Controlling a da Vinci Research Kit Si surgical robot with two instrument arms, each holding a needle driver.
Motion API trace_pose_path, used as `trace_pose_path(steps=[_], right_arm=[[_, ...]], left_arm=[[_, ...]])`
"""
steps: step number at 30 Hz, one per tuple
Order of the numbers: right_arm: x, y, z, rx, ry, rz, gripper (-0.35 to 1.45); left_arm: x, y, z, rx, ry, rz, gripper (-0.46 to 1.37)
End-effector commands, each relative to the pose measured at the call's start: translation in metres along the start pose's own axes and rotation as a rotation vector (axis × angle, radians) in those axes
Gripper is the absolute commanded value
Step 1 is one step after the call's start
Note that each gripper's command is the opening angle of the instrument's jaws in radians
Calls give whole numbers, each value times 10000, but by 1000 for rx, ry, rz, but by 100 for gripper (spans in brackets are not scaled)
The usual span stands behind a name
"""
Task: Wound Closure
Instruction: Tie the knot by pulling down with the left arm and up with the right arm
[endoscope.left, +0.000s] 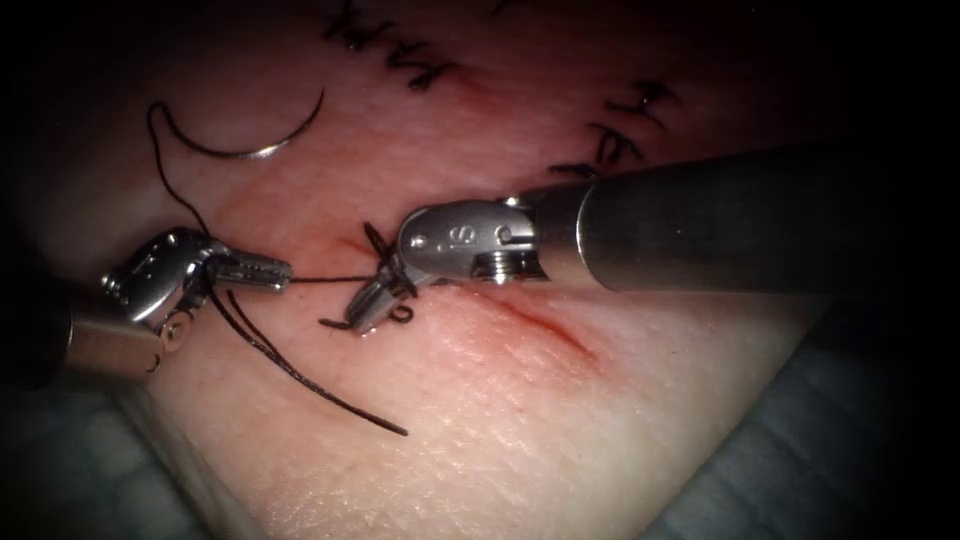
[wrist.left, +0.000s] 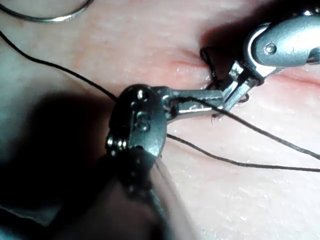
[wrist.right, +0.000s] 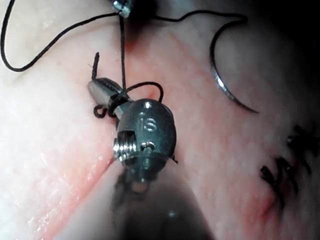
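The tissue (endoscope.left: 520, 440) looks soft and yielding, with its cut (endoscope.left: 540, 325) running out to the right from under the right tool (endoscope.left: 372, 308), whose fingers are clenched on the thread (endoscope.left: 330, 279) at the knot on the cut. The left tool (endoscope.left: 270, 272) has its fingers clenched on the same strand, stretched taut between them; thread this thin is limp and slippery, best gripped close to the knot. The needle (endoscope.left: 255, 148) lies free on the tissue left of the cut, stiff and springy, and I'd take it around mid-curve.
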Motion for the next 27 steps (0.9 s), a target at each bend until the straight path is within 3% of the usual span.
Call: trace_pose_path(steps=[1, 7, 16, 27], right_arm=[[-2, 0, 0, -1, 2, 2, -35], [-7, 5, -9, -18, 3, 19, -35], [-17, 26, -40, -97, 25, 74, -35], [-20, 32, -46, -106, 23, 85, -35]], left_arm=[[0, 1, 0, -7, 0, 1, -35], [0, 16, 0, -10, -1, 0, -35], [3, 50, 7, -25, -3, -4, -35], [11, 74, 13, -36, -2, -11, -35]])
